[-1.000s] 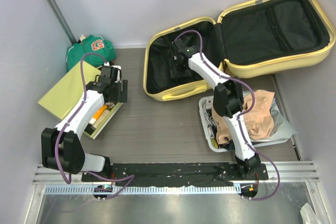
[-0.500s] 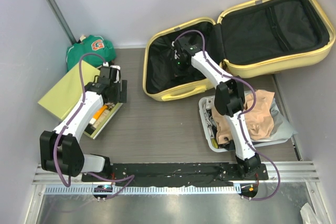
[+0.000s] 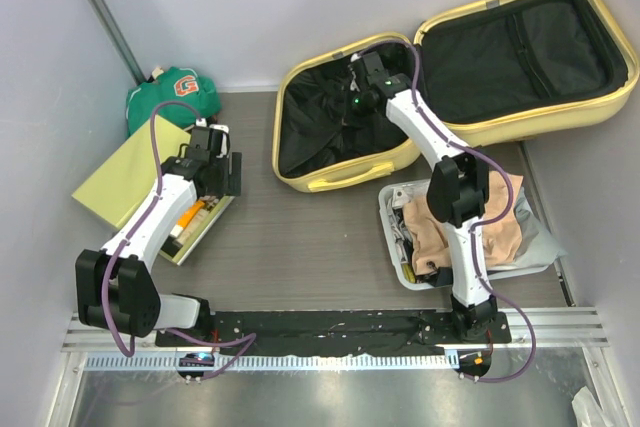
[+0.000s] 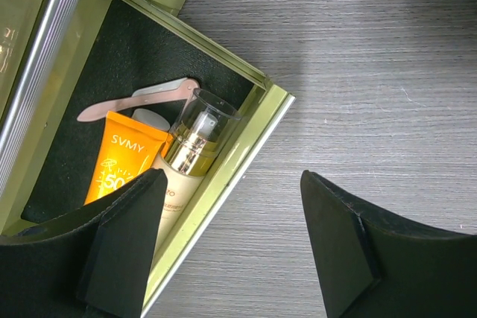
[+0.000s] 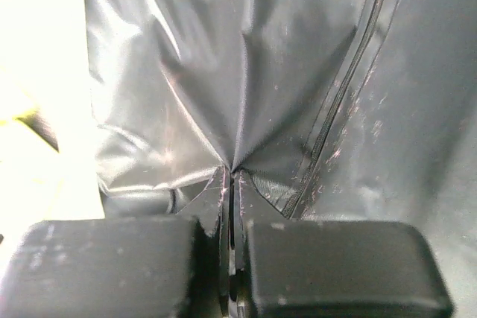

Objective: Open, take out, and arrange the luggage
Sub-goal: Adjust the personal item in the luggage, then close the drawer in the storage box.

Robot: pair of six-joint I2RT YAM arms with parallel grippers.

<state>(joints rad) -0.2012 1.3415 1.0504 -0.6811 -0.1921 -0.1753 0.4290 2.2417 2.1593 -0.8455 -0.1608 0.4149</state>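
The dark wood-grain bench (image 3: 300, 247) carries the luggage (image 3: 345, 175) at its far right. The luggage lies open. Its lower shell is flat on the bench and its lid is swung out to the right, tilted up against the wall, with the black lining (image 5: 298, 72) of both halves showing.

The right gripper (image 3: 358, 67) reaches into the back of the luggage's lower shell. In the wrist view the right gripper (image 5: 232, 221) has its fingers pressed together on a fold of the black lining, which puckers up to the pinch.

Just in front of the luggage, on its near side, sits a grey tray (image 3: 390, 212) heaped with a beige garment (image 3: 490, 217).

Well to the left of the luggage lies an open yellow-green box (image 3: 125, 177). The left gripper (image 3: 222, 172) hangs over the corner of that box nearest the luggage. From the wrist, the left gripper (image 4: 231, 184) is spread wide and holds nothing.

Left of the luggage, by the back wall, is a bunched green garment (image 3: 175, 97).

Inside the box (image 4: 246, 150) lie an orange tube (image 4: 119, 165), a pump bottle (image 4: 195, 139) with a clear cap, and a slim pink tool (image 4: 141, 98).
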